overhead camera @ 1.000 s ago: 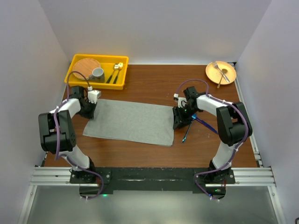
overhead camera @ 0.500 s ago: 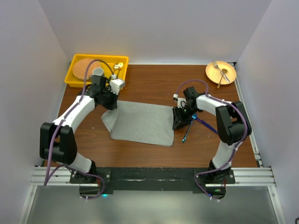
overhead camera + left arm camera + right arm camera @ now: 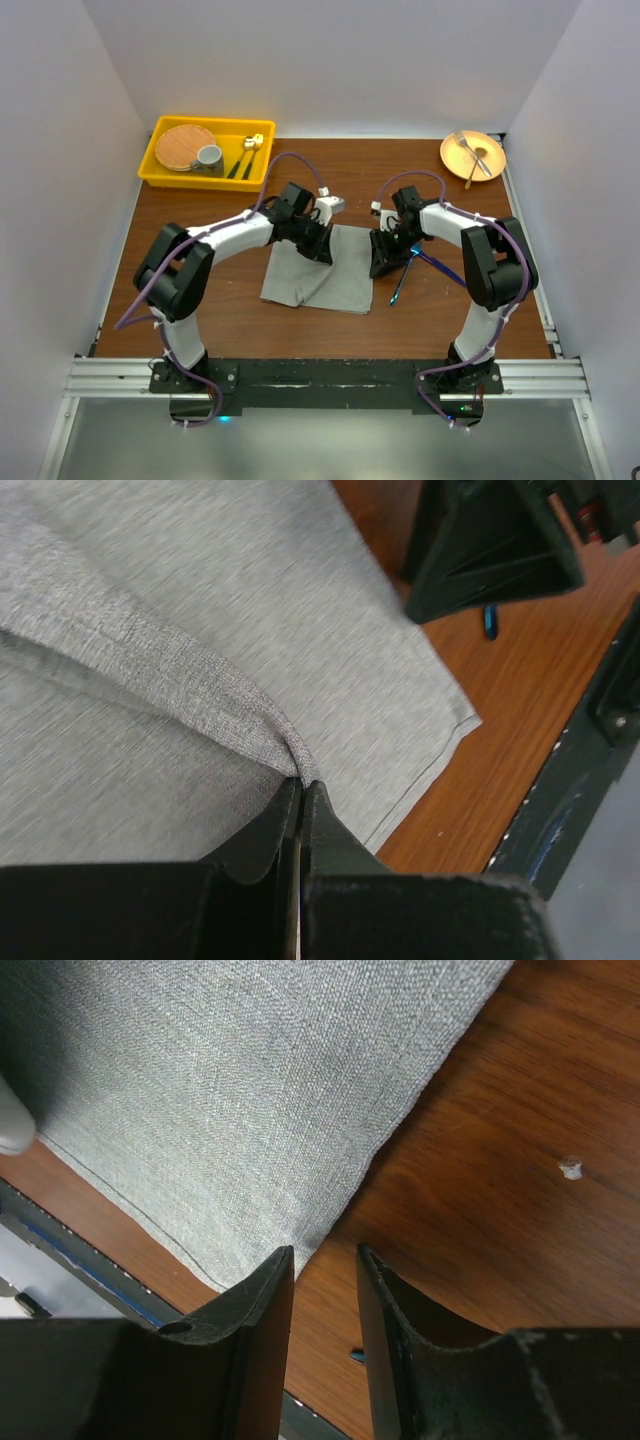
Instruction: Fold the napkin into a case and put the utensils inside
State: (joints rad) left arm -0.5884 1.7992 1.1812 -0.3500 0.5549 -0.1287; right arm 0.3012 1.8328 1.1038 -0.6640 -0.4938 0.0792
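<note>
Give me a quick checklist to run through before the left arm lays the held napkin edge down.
1. Left pincer shut on a pinch of the napkin: ok.
2. Held edge raised over the flat layer: ok.
3. Right pincer clamping the napkin's near right corner: not ok; its jaws stand apart at that corner, nothing between them.
4. Utensils off the cloth: ok; they lie to its right.
5. Fold edges lined up: cannot tell.
</note>
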